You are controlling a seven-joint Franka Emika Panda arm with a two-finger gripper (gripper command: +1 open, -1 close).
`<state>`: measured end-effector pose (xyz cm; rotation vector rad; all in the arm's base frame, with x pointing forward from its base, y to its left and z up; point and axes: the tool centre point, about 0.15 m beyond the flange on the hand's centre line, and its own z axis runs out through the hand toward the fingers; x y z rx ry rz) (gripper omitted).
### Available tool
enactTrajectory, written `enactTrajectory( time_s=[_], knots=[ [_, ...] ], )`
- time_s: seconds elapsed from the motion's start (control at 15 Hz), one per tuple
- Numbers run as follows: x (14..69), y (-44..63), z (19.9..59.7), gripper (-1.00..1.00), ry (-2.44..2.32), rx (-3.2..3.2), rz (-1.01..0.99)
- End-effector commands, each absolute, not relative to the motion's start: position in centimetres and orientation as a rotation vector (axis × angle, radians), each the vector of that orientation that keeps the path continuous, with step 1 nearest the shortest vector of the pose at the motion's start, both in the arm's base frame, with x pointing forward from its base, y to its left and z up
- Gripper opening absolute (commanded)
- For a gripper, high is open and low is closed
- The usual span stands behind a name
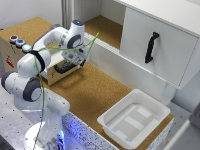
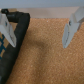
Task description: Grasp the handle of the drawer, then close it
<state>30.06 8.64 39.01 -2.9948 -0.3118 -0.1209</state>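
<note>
Cork tabletop (image 1: 95,92) carries the wooden button box (image 1: 15,50) near its far corner at the exterior view's left; white tub (image 1: 134,117) sits at the opposite end. The drawer (image 1: 60,75) stands pulled out of the box toward the tabletop's middle. Gripper (image 2: 39,27) is still well above the drawer front, jaws spread, holding nothing. Wrist view: the handle (image 2: 15,30) lies just inside one fingertip (image 2: 7,29), well off centre, so I'd shift toward it before clamping. Handle's long axis unclear; arm hides it in the exterior view.
</note>
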Motion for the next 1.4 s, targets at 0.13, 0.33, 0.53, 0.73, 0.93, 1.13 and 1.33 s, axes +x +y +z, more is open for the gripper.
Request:
enactTrajectory(
  time_s=[0.13,0.33,0.53,0.73,0.93,1.13,1.33],
  knots=[
    [32.4,10.0,34.0,1.00,-0.256,-3.012,-0.275],
    [33.9,10.5,33.0,-1.00,-0.268,-3.014,-0.238],
    [34.5,11.4,32.9,-1.00,-0.265,-2.995,-0.232],
    [35.4,12.2,32.6,-1.00,-0.249,-2.973,-0.200],
    [36.3,13.5,32.5,-1.00,-0.271,-2.976,-0.155],
    [36.7,15.1,32.4,-1.00,-0.304,-2.981,-0.128],
    [36.8,16.5,32.4,-1.00,-0.308,-2.985,-0.097]
  ],
)
